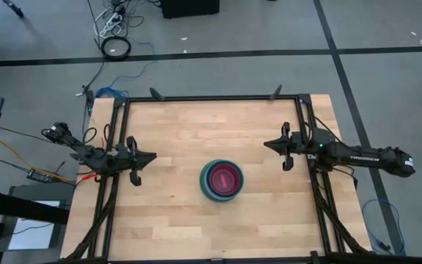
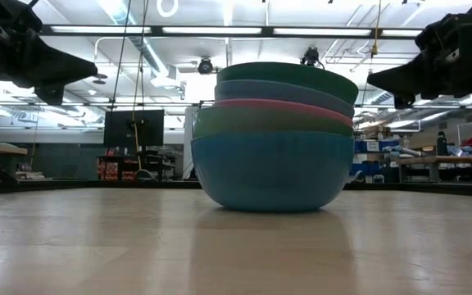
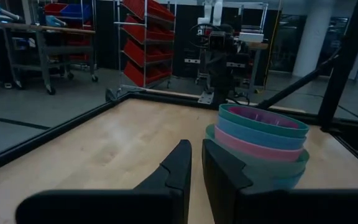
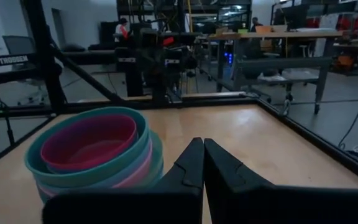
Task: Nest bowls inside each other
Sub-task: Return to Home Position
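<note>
Item: nested bowls (image 1: 222, 181); one stack, standing upright on the table (image 1: 174, 220), a little right of its middle, between the two arms
Outer shells, bottom to top in the low view: blue bowl (image 2: 273, 176); green bowl (image 2: 220, 123); pink bowl (image 2: 289, 106); light blue bowl (image 2: 289, 90); teal bowl (image 2: 293, 74); each rim sits just above the one below, the upper ones tilting down to the right
Innermost on show: magenta-red bowl (image 4: 89, 142), seated inside the teal one; any smaller bowls under it are hidden and I cannot confirm them
Task status, my judgement: nesting looks complete; nothing loose on the boards
Left gripper (image 1: 152, 155): at the table's left edge, well apart from the stack, pointing at it; fingers drawn nearly together with a thin slit between, holding nothing
Right gripper (image 1: 267, 144): at the right edge, well apart from the stack; fingers pressed together, holding nothing
Handling, my judgement: plain plastic, so light and fairly stiff; smooth walls likely slippery; not fragile, but a nudge could skate the whole stack across the wood
Hold point, my judgement: the rim, one finger inside and one outside; the round outer wall looks too broad to span; lifting by the top rim alone may draw out only the upper bowls
</note>
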Robot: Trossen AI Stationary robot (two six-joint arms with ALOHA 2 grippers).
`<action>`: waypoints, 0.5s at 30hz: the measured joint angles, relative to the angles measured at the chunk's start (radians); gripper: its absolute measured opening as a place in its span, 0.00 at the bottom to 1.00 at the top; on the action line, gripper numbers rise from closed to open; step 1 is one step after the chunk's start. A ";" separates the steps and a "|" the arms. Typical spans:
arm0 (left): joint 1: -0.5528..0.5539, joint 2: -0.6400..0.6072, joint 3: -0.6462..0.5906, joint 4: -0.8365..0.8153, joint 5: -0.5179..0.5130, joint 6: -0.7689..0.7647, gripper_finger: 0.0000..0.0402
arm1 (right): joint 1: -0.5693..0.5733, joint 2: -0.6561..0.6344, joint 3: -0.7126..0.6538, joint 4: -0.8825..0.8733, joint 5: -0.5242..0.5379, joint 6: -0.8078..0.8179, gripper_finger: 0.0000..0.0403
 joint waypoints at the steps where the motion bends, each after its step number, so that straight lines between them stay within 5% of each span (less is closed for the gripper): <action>1: 0.000 0.000 0.000 0.000 0.000 0.000 0.12 | -0.001 -0.015 0.000 -0.013 0.000 0.000 0.00; 15: 0.000 0.000 0.000 0.000 0.000 0.000 0.12 | -0.034 -0.229 0.000 -0.225 0.001 0.011 0.00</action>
